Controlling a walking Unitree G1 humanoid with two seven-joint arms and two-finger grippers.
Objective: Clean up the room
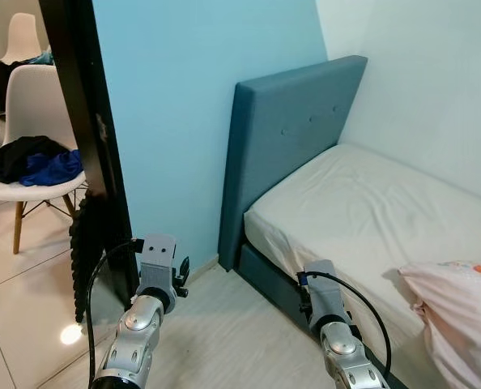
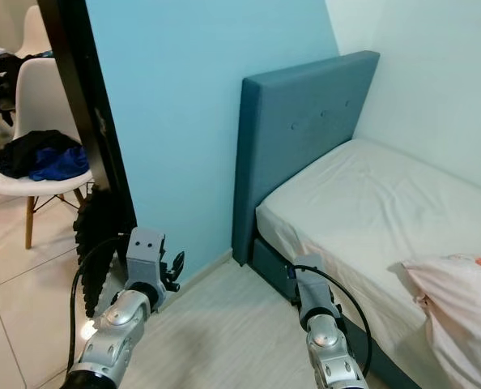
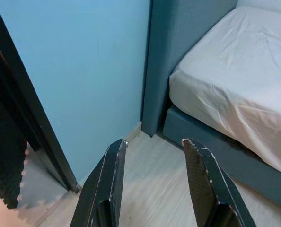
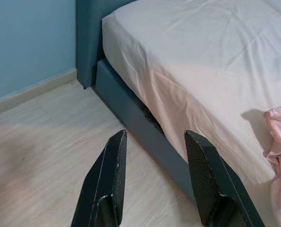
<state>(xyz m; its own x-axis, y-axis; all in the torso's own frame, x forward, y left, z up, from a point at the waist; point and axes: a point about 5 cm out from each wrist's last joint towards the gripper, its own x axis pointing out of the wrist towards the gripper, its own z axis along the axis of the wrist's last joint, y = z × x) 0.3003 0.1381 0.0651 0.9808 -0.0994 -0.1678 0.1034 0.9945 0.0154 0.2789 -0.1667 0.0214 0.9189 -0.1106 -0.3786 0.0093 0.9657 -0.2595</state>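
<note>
A bed stands on the right, its mattress on a low frame, with the headboard upright at its far end, against the wall. A pillow lies on the mattress at the near right edge. The floor runs beside the bed, to its left. Left of the wall stands a door frame, and a foam mat leans at its foot. Beyond the frame, at far left, a chair carries a heap of clothes on its seat. A second chair stands farther behind it.
</note>
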